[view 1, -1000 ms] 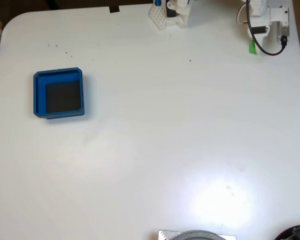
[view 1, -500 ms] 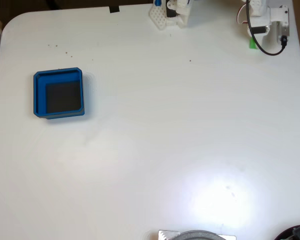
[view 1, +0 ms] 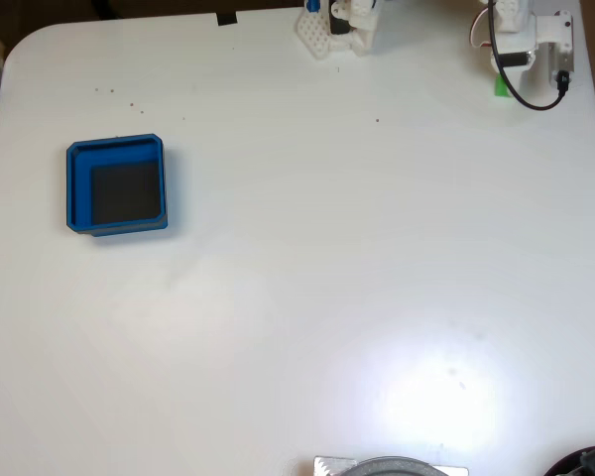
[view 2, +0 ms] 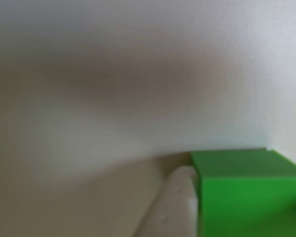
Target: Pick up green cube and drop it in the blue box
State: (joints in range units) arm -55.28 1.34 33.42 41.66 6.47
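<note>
The green cube [view 2: 246, 190] sits at the bench's [view 1: 377, 248] top right corner beside a pale finger [view 2: 175, 207] of the tool — grip unreadable — so seat it squarely before carrying to the blue box [view 1: 76, 188], far left.

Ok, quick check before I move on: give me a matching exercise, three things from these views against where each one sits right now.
Things:
1. green cube
2. blue box
3. black cable

Places:
A. left side of the table in the fixed view, nothing inside it
B. looping by the arm at the top right of the fixed view
C. lower right of the blurry close-up, against a pale finger

Pairs: 1-C, 2-A, 3-B
</note>
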